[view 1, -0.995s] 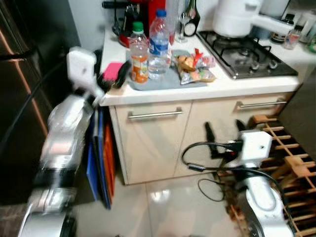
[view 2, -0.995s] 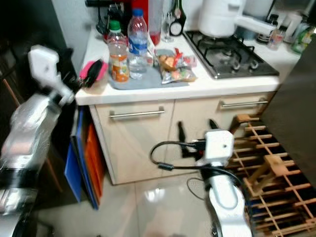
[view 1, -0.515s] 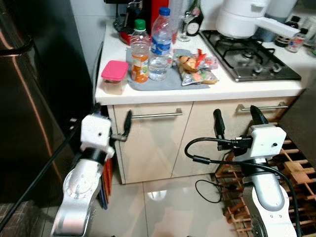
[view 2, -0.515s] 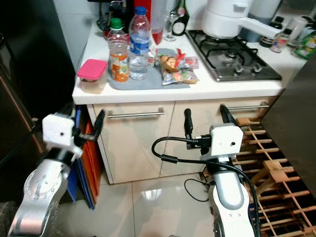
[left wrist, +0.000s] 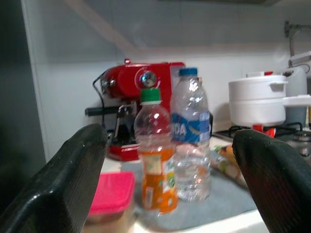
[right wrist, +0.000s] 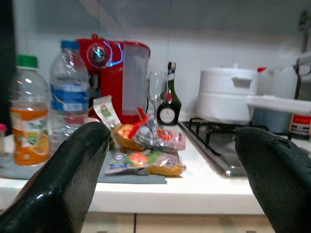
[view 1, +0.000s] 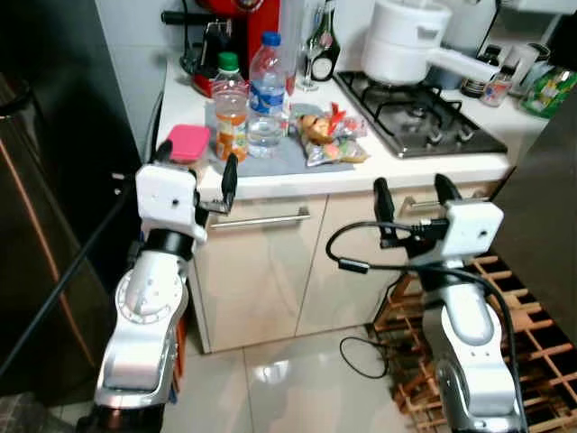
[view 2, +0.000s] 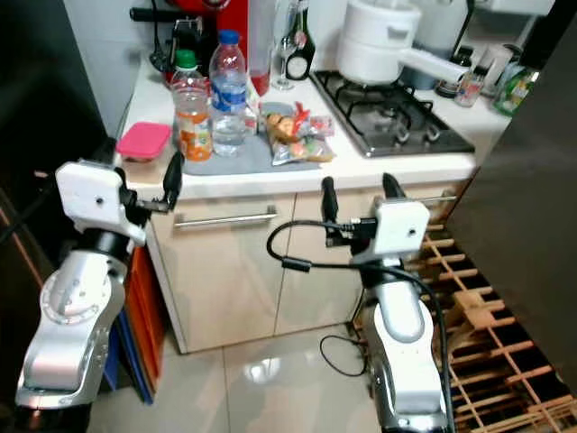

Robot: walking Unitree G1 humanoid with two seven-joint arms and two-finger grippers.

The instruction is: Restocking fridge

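Standing on the counter (view 1: 379, 171), the juice bottle (view 1: 231, 108) and water bottle (view 1: 267, 96) touched; the left claw (view 1: 196, 177) and right claw (view 1: 410, 194) hovered before its edge, fingers spread, empty.

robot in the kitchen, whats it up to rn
It stands facing the counter with both arms raised and holds nothing. The left gripper and right gripper are open, just short of the counter edge. Waiting on the grey mat: an orange juice bottle, a water bottle and snack packets, with a pink-lidded container beside it.
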